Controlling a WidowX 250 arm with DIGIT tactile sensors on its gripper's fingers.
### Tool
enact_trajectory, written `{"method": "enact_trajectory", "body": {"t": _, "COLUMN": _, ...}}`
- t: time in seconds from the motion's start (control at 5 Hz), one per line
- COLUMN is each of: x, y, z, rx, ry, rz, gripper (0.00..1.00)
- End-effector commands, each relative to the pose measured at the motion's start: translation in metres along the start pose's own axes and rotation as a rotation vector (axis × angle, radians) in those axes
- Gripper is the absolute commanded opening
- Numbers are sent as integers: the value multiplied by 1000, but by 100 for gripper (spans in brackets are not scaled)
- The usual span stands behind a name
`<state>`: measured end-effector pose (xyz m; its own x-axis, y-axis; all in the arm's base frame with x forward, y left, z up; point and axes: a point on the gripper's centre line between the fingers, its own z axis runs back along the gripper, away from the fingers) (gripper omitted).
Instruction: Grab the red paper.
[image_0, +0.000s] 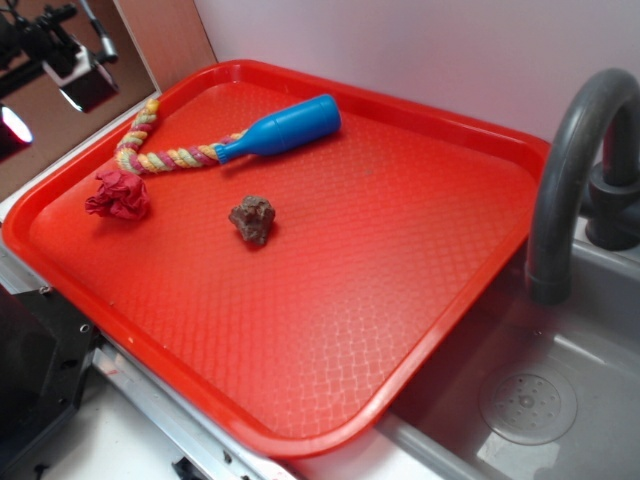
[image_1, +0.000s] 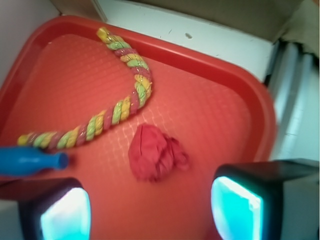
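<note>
Two fingers (image_1: 65, 212) spread wide, empty, hovering above the red paper (image_1: 155, 152), which lies on the red tray (image_1: 220, 95) beside the braided rope (image_1: 125, 107); blue bottle (image_1: 30, 161) cut off left.

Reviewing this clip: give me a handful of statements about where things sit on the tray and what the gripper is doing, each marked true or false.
1. The red paper lies on the tray near the rope's bend. True.
2. The gripper is shut on the red paper. False: its fingers stand apart, above the paper, holding nothing.
3. The brown lump touches the red paper. False: bare tray lies between them.
4. The rope ends beside a blue bottle. True.
5. The red paper sits in the sink. False: it is on the tray.
</note>
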<state>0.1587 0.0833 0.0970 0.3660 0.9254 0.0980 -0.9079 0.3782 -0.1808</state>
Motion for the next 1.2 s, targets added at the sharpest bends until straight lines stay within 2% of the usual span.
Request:
{"method": "enact_trajectory", "body": {"t": 0.0, "x": 24, "y": 6, "z": -43, "rx": -29, "ry": -22, "rz": -2, "gripper": 100}}
{"method": "enact_trajectory", "body": {"t": 0.4, "x": 4, "y": -8, "z": -66, "rx": -32, "ry": 67, "rz": -93, "gripper": 100}}
{"method": "enact_trajectory", "body": {"t": 0.6, "x": -14, "y": -13, "z": -70, "rx": -12, "ry": 88, "rz": -147, "gripper": 100}}
{"method": "enact_trajectory", "body": {"t": 0.8, "x": -20, "y": -13, "z": -75, "rx": 42, "ry": 85, "rz": -140, "gripper": 100}}
{"method": "enact_trajectory", "body": {"t": 1.0, "x": -20, "y": -10, "z": -81, "rx": 97, "ry": 57, "rz": -112, "gripper": 0}}
